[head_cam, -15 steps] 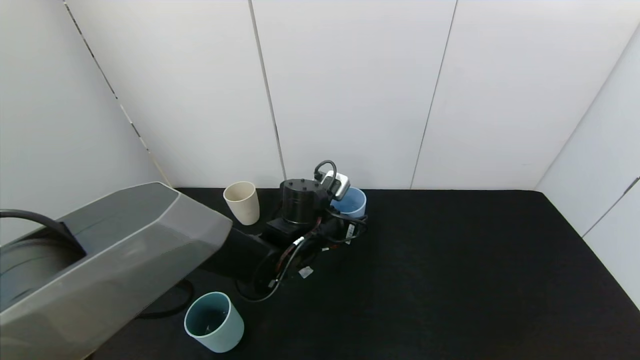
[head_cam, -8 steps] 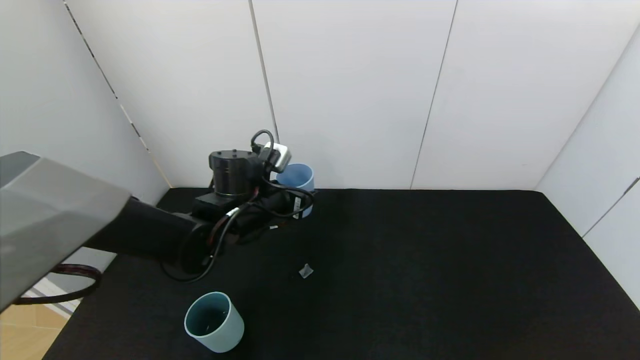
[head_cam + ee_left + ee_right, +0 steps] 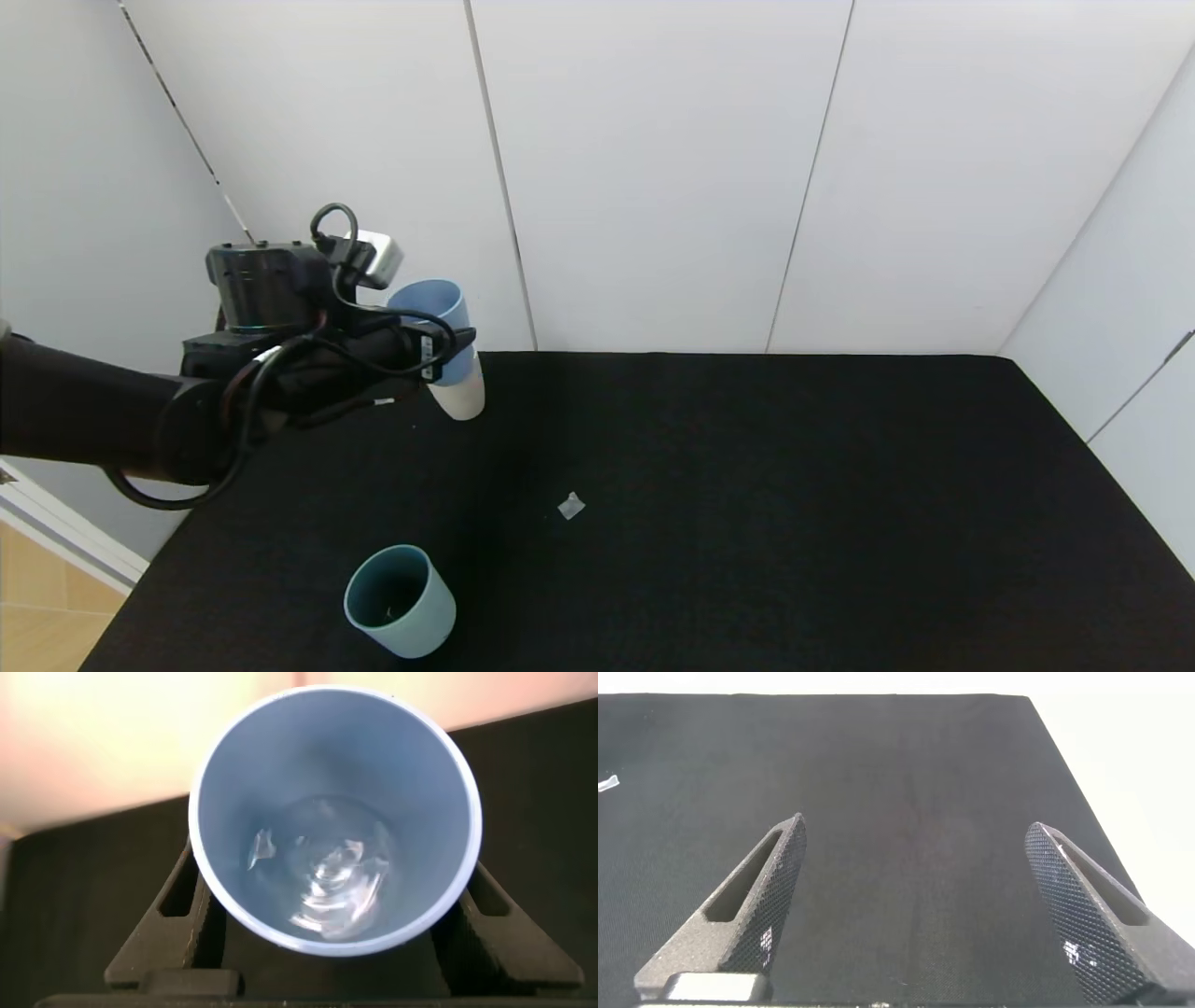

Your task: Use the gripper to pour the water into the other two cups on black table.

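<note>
My left gripper is shut on the light blue tumbler and holds it lifted off the black table, slightly tilted. It sits over the slim beige cup, hiding that cup's top. In the left wrist view, the blue tumbler sits between the fingers, with a little clear water glinting at its bottom. The pale teal cup stands upright near the table's front left. My right gripper is open and empty over bare table; it is out of the head view.
A small clear scrap lies on the table between the cups, a little right of them. White wall panels stand behind the table's far edge. The table's left edge runs close to the teal cup, with wood floor beyond it.
My left arm has lifted the blue tumbler and carried it left, from the right of the beige cup to over it. The teal cup and scrap have not moved.
</note>
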Controlling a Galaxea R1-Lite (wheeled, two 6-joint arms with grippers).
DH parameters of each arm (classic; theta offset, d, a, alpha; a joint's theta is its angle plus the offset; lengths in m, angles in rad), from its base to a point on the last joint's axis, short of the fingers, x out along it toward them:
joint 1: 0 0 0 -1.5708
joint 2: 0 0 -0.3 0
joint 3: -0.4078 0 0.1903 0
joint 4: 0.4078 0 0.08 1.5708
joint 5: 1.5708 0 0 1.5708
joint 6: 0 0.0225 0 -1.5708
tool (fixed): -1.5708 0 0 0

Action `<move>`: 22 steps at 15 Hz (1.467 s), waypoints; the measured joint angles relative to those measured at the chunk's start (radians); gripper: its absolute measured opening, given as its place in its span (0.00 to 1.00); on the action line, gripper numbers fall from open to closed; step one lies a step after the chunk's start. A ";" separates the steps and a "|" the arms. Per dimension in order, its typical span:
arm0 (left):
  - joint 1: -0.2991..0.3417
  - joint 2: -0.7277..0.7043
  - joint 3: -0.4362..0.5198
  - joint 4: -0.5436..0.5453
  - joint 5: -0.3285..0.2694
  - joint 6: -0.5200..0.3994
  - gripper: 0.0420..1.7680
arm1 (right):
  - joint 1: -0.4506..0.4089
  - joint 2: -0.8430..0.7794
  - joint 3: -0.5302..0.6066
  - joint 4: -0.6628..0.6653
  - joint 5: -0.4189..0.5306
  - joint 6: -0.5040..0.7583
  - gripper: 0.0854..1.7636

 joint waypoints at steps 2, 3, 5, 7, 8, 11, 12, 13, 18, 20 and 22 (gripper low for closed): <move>0.071 -0.025 0.002 0.036 -0.036 0.016 0.69 | 0.000 0.000 0.000 0.000 0.000 0.000 0.97; 0.101 -0.032 0.002 0.047 -0.051 0.038 0.69 | 0.000 0.000 0.000 0.000 0.000 0.000 0.97; 0.157 -0.034 -0.003 0.062 -0.066 0.096 0.69 | 0.000 0.000 0.000 0.000 0.000 0.000 0.97; 0.194 -0.020 -0.014 0.068 -0.067 0.149 0.69 | 0.000 0.000 0.000 0.000 0.000 0.000 0.97; 0.205 -0.010 -0.021 0.075 -0.067 0.175 0.69 | 0.000 0.000 0.000 0.000 0.000 0.000 0.97; 0.221 0.030 -0.054 0.091 -0.066 0.260 0.69 | 0.000 0.000 0.000 0.000 0.000 0.000 0.97; 0.223 0.043 -0.069 0.109 -0.066 0.286 0.69 | 0.000 0.000 0.000 0.000 0.000 0.000 0.97; 0.224 0.056 -0.089 0.137 -0.066 0.310 0.69 | 0.000 0.000 0.000 0.000 0.000 0.000 0.97; 0.225 0.107 -0.183 0.232 -0.059 0.441 0.69 | 0.000 0.000 0.000 0.000 0.000 0.000 0.97; 0.225 0.119 -0.208 0.259 -0.052 0.491 0.69 | 0.000 0.000 0.000 0.000 0.000 0.000 0.97; 0.225 0.130 -0.237 0.303 -0.049 0.546 0.69 | 0.000 0.000 0.000 0.000 0.000 0.000 0.97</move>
